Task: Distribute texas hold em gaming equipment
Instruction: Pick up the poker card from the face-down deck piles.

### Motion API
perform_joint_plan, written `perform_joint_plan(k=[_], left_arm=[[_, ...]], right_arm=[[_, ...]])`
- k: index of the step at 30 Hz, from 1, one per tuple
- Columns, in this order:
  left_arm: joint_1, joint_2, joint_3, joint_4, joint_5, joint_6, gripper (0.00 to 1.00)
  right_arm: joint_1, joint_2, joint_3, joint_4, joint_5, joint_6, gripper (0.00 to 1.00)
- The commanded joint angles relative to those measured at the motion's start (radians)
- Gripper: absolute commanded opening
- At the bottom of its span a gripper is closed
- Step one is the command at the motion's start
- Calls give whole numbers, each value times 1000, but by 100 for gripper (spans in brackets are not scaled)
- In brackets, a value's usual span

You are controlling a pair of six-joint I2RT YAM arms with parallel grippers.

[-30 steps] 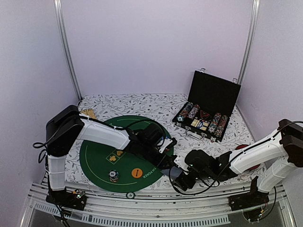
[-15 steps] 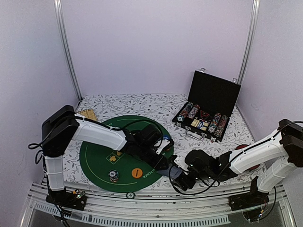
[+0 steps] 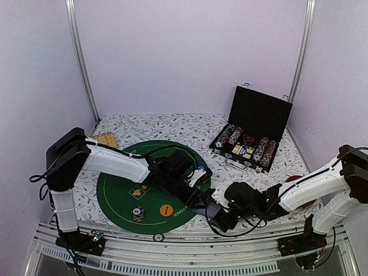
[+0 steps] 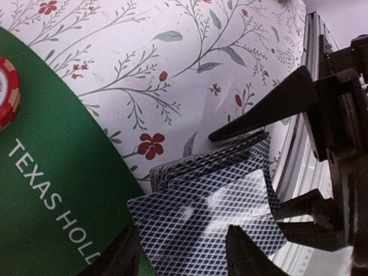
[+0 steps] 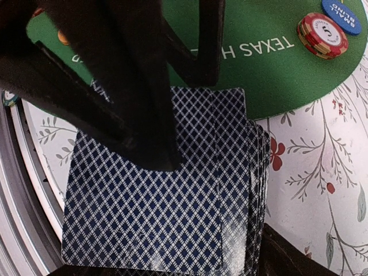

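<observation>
Item 1: deck of cards [image 5: 172,201], blue-grey lattice backs up. You are holding it just off the right near edge of the green mat [image 3: 118,192], over the floral cloth [image 4: 172,57]. Your right gripper [image 4: 241,175] is clamping the stack, jaws standing wide with one finger pressing on each side.

Item 2: top card [image 4: 195,230]. It is lying skewed on the deck, sliding out towards the mat's rim beside the white "TEXAS HOLD" lettering.

Item 3: left gripper [image 4: 183,236]. You are reaching it across the mat's right edge to the deck. Its fingers are standing apart over the top card, one tip on each side of the card's middle, and they are clamping nothing.

Item 4: red-and-cream chip [image 5: 322,35] and blue button [image 5: 341,8]. Both are sitting on the mat close to its right rim, side by side.

Item 5: orange button [image 3: 167,210] and striped chip stack [image 3: 138,213]. They are resting on the mat's near part, slightly apart.

Item 6: open black case [image 3: 247,144]. It is standing well beyond the mat to the right, lid up, with rows of chips showing inside.

Item 7: bamboo mat [image 3: 107,138]. It is lying off the green mat's far left edge.
</observation>
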Motion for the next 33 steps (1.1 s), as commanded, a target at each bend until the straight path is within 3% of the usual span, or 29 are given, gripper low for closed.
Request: perform_joint_plan(k=[1, 15, 33], left_arm=[[13, -13, -13, 6, 2, 0, 56], [47, -70, -25, -4, -13, -13, 63], [52, -22, -51, 16, 93, -51, 54]], right_arm=[[7, -17, 14, -33, 19, 4, 81], [8, -18, 15, -35, 19, 4, 82], [7, -17, 17, -33, 17, -1, 82]])
